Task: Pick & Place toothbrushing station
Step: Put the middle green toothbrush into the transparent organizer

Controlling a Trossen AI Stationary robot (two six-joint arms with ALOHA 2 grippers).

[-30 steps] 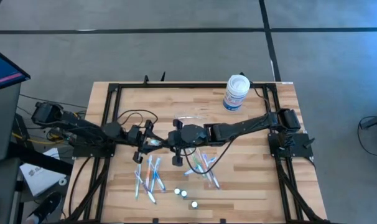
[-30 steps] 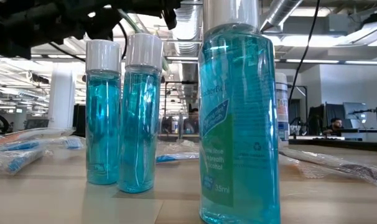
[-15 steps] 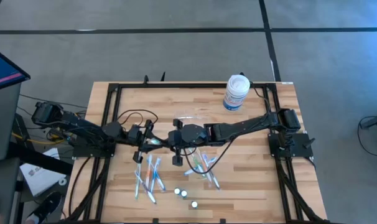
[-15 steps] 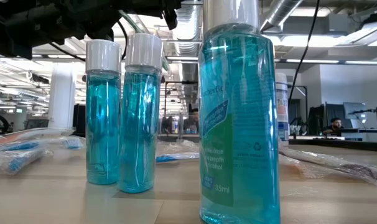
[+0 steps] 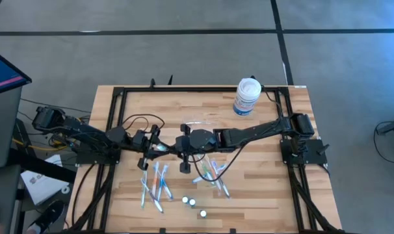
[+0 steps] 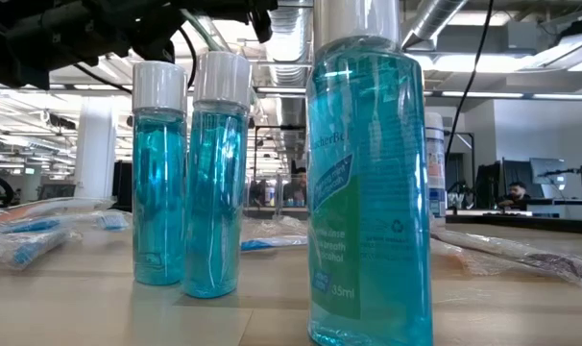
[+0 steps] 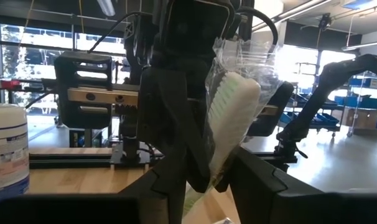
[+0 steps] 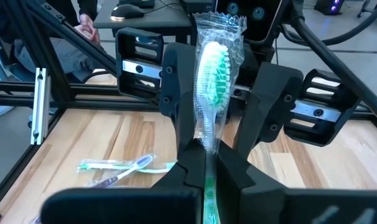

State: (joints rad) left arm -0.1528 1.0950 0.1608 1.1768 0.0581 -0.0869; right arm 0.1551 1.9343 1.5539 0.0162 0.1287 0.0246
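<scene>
Above the table's middle my right gripper (image 5: 177, 147) is shut on a green toothbrush in a clear wrapper (image 8: 212, 68). My left gripper (image 5: 160, 148) faces it, open. Its two fingers (image 8: 176, 87) stand on either side of the wrapped brush head (image 7: 231, 118); whether they touch the wrapper I cannot tell. A faint clear shape (image 5: 197, 123) on the wood beyond the grippers looks like the toothbrushing station. My right gripper pinches the wrapped toothbrush's handle (image 8: 205, 152) between its two fingers. The fingers come from the table's right, about level, and lie along the brush. The bristled head sticks out past the fingertips toward my left gripper, and the brush is clear of the table.
A white jar with a blue label (image 5: 247, 96) stands at the far right. Three blue mouthwash bottles (image 6: 368, 183) stand near the front edge. Several wrapped toothbrushes (image 5: 213, 172) lie on the wood at front left (image 5: 155, 185) and front right of the grippers.
</scene>
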